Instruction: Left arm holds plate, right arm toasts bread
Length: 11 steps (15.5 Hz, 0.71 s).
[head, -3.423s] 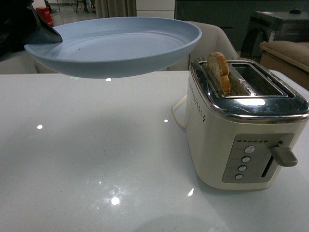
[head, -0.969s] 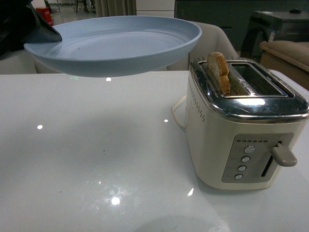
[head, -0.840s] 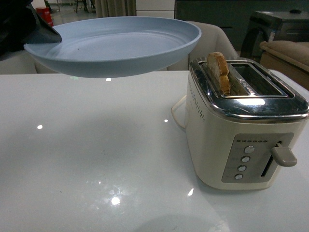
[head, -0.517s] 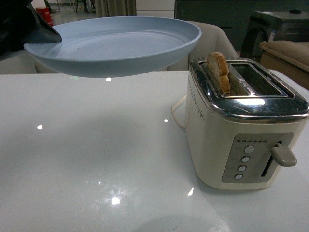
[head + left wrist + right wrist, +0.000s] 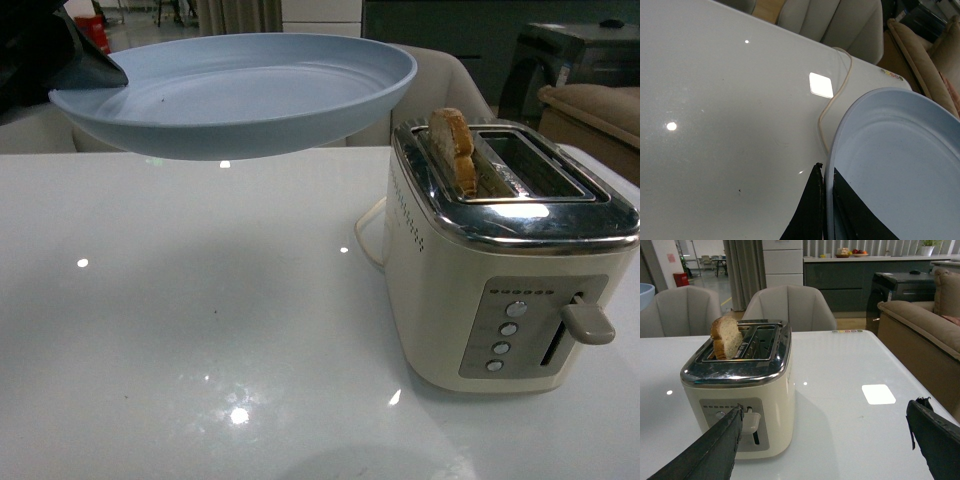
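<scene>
The pale-blue plate (image 5: 240,90) hangs level in the air above the table's far left. My left gripper (image 5: 88,68) is shut on its left rim; in the left wrist view the two black fingers (image 5: 812,210) pinch the plate's rim (image 5: 900,165). The bread (image 5: 453,148) stands upright in the left slot of the cream and chrome toaster (image 5: 500,260), its top sticking out. In the right wrist view the bread (image 5: 726,336) shows in the toaster (image 5: 740,390). My right gripper (image 5: 825,412) is open wide, in front of the toaster, one finger (image 5: 715,447) beside the lever (image 5: 751,421).
The toaster's lever (image 5: 590,322) is up, with several round buttons (image 5: 505,338) beside it. Its cord (image 5: 832,100) runs across the white glossy table (image 5: 200,330). Beige chairs (image 5: 790,305) stand behind the table, a sofa (image 5: 920,325) to the right.
</scene>
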Available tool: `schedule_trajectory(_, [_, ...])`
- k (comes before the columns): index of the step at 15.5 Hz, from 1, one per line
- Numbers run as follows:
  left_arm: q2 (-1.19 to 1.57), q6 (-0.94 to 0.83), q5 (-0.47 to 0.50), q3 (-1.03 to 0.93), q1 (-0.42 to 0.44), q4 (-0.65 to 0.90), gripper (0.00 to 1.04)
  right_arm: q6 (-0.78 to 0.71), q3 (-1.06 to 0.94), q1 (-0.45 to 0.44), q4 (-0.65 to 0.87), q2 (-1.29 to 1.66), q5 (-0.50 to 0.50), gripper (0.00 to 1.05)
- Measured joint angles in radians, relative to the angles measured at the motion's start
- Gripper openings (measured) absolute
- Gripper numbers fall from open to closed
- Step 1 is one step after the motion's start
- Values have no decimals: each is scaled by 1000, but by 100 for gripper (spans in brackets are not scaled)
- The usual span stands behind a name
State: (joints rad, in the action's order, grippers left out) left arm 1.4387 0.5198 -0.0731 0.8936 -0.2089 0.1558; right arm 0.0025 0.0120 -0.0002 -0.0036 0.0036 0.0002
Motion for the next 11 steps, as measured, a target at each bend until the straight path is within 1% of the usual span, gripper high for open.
schedule_trajectory(4, [0, 0, 0, 0, 0, 0, 3, 0, 0, 0, 0, 0, 0, 98])
schedule_trajectory(5, [0, -7, 14, -6, -3, 24, 3, 0, 0, 0, 0, 0, 0, 98])
schedule_trajectory(6, [0, -43, 123, -38, -21, 132, 3, 0, 0, 0, 0, 0, 0, 98])
schedule_trajectory(7, [0, -80, 183, -40, -25, 161, 3, 0, 0, 0, 0, 0, 0, 98])
schedule_trajectory(9, [0, -118, 217, -40, -34, 164, 3, 0, 0, 0, 0, 0, 0, 98])
schedule_trajectory(11, [-1, -128, 210, -40, -37, 169, 3, 0, 0, 0, 0, 0, 0, 98])
